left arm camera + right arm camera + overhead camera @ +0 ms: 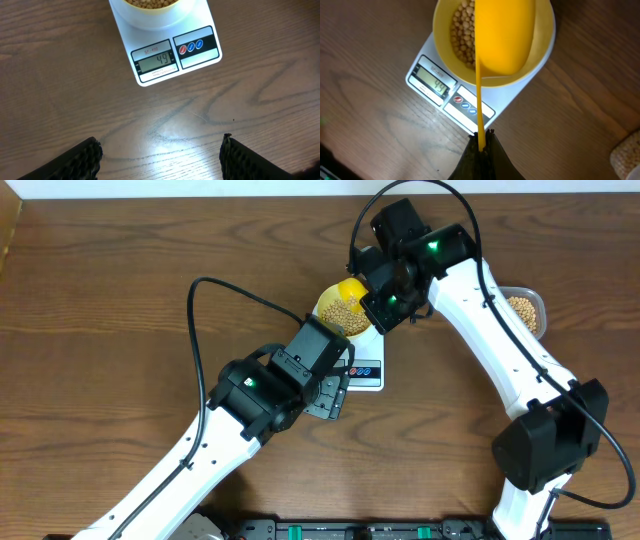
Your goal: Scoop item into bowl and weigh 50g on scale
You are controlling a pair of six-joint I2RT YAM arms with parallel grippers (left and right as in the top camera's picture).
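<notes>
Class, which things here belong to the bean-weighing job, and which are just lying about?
Belong to the job: small round beige beans; pale yellow round bowl; white rectangular digital scale; yellow plastic scoop, held in the shut right gripper; clear plastic tub of beans.
Just there: brown wooden table; black cable; open left gripper, hovering empty.

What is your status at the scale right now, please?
Left tool open, empty. Right tool shut on scoop over bowl of beans. Scale reads 49. Nothing in the way.
</notes>
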